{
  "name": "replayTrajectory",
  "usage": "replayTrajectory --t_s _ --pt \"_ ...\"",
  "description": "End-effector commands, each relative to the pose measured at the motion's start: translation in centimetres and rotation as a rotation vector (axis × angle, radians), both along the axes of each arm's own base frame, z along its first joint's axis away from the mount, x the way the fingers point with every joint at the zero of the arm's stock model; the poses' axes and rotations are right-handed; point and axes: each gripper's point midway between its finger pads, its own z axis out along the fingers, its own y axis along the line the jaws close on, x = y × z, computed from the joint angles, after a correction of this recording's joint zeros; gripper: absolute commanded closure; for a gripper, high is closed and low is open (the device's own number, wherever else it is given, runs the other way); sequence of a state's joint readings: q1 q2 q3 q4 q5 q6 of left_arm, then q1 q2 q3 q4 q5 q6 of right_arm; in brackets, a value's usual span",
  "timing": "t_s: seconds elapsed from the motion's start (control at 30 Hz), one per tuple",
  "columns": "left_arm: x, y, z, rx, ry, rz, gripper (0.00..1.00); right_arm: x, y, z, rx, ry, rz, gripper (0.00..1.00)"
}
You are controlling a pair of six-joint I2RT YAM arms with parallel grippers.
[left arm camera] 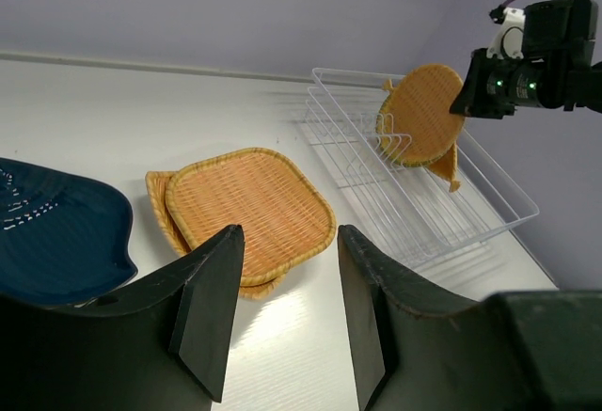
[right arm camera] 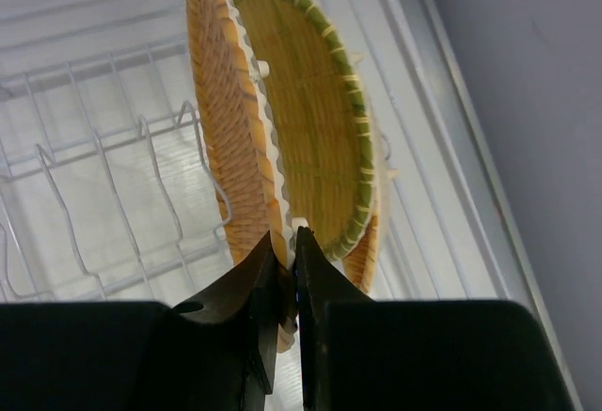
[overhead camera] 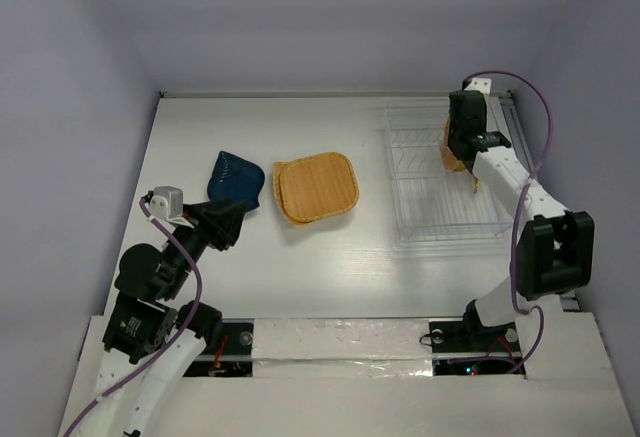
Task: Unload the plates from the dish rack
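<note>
Top external view first: you're looking down on a plain white worktop [overhead camera: 330,277], boxed in on three sides by pale lilac walls [overhead camera: 320,17]. A strip of shiny silver tape [overhead camera: 340,342] runs along the near edge between the two arm bases.

Over on your right, toward the back, sits the dish rack [overhead camera: 425,212], clear wire with a tray-like rim. Your right tool [overhead camera: 460,157] is down at its far right end. The right wrist view settles it: jaws pinched tight on the lower rim of an orange woven plate [right arm camera: 221,129], which stands on edge among the dividers. Just behind that one stands the yellow-green plate [right arm camera: 315,119], upright too. A further orange piece [right arm camera: 367,242] peeks out behind it, shape hard to tell.

Mid-worktop, well apart from the rack, lies an orange stack [overhead camera: 316,189]; the left wrist view shows two woven plates, one on the other. Just left of it, the blue plate [overhead camera: 236,179] lies on the worktop. Your left tool [overhead camera: 228,221] hovers at the blue plate's near edge, jaws spread wide, nothing between them.
</note>
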State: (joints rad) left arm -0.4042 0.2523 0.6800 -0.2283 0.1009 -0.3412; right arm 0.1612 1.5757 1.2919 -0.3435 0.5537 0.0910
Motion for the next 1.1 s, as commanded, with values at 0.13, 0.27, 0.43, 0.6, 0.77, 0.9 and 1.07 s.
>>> replayTrajectory --t_s 0.13,0.27,0.43,0.6,0.77,0.9,1.07 --pt "0.2 -0.5 0.6 -0.005 -0.032 -0.022 0.59 -1.4 0.4 10.5 0.058 -0.342 -0.064 1.0" --pt "0.3 -0.5 0.5 -0.002 -0.028 -0.022 0.59 -3.1 2.2 14.0 0.125 -0.414 -0.016 1.0" --pt "0.3 -0.5 0.6 -0.004 -0.029 -0.019 0.59 -3.9 8.3 16.0 0.318 -0.473 0.19 1.0" --pt "0.5 -0.6 0.4 0.001 -0.018 -0.019 0.59 -4.1 18.7 13.7 0.577 -0.43 0.486 1.0" --pt "0.6 -0.6 0.2 0.003 -0.012 -0.019 0.59 -4.5 27.3 10.1 0.842 -0.314 0.69 1.0" --pt "0.6 -0.6 0.2 0.001 -0.013 -0.018 0.59 -4.3 30.9 7.0 0.948 -0.235 0.751 1.0" --pt "0.7 -0.5 0.2 0.004 -0.011 -0.01 0.59 -4.7 33.1 1.7 1.004 -0.102 0.742 1.0"
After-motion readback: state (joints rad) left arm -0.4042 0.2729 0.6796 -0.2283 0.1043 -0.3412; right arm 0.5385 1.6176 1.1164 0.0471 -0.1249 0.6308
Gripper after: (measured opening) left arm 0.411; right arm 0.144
